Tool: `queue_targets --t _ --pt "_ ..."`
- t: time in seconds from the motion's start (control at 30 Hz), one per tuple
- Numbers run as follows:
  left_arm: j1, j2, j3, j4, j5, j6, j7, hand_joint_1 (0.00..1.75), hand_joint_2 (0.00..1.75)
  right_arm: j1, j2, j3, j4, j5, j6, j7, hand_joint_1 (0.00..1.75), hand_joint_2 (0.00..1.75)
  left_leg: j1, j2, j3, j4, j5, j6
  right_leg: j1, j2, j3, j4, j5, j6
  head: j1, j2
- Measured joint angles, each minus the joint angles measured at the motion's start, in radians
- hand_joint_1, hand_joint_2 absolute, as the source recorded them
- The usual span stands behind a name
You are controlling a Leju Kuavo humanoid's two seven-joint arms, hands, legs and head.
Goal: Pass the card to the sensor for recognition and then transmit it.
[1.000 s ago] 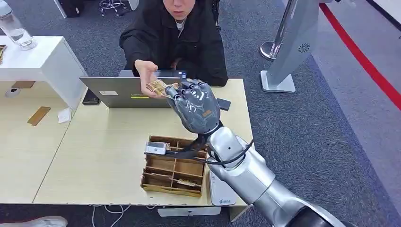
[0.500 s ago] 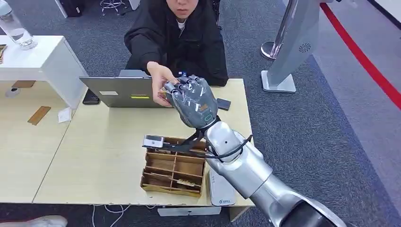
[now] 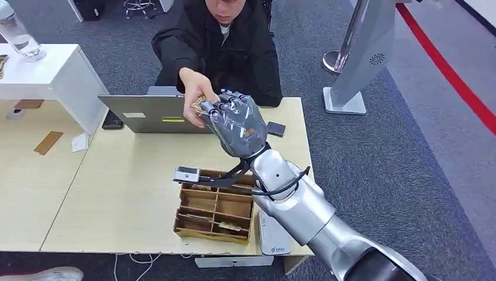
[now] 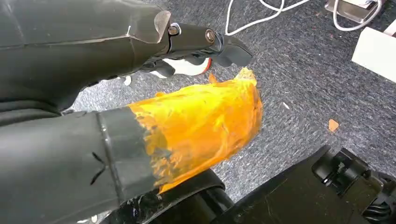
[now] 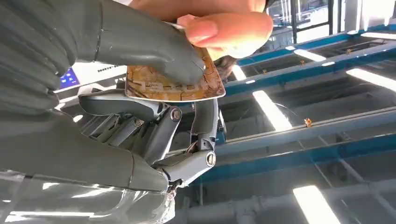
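Two hands meet on the card (image 5: 175, 84) above the laptop (image 3: 149, 113): the right hand (image 3: 234, 123) pinches it, the person's hand (image 3: 196, 93) grips it, so letting go likely comes next.

A brown, mottled card (image 5: 175, 84) with rounded corners is pinched between the right hand's (image 3: 234, 124) thumb and fingers (image 5: 140, 44), above the laptop's edge; a person's fingers (image 5: 224, 30) grip its far edge
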Motion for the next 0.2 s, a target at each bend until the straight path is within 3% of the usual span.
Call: queue_targets --t 0.07,0.1,0.13,0.2 --pt "0.000 0.000 0.000 0.000 0.000 0.000 0.000 0.00 0.00 0.000 0.000 0.000 -0.001 -0.005 0.002 -0.003 1.75 1.75 0.000 0.000 0.000 0.000 0.000 0.000 0.000 0.000 0.000 0.000 0.000 0.000 0.000 0.000" --pt "0.000 0.000 0.000 0.000 0.000 0.000 0.000 0.00 0.00 0.000 0.000 0.001 -0.004 -0.011 0.005 -0.008 0.47 1.75 0.000 0.000 0.000 0.000 0.000 0.000 0.000 0.000 0.000 0.000 0.000 0.000 0.000 0.000" --pt "0.000 0.000 0.000 0.000 0.000 -0.001 0.000 0.00 0.00 0.000 0.000 0.003 -0.007 -0.013 0.008 -0.011 0.00 1.75 0.000 0.000 0.000 0.000 0.000 0.000 0.000 0.000 0.000 0.000 0.000 0.000 0.000 0.000" --pt "0.000 0.000 -0.002 0.000 0.001 -0.003 0.000 0.00 0.00 0.000 0.000 0.007 -0.013 -0.023 0.019 -0.014 0.00 1.75 0.000 0.000 0.000 0.000 0.000 0.000 0.000 0.000 0.000 0.000 0.000 0.000 0.000 0.000"
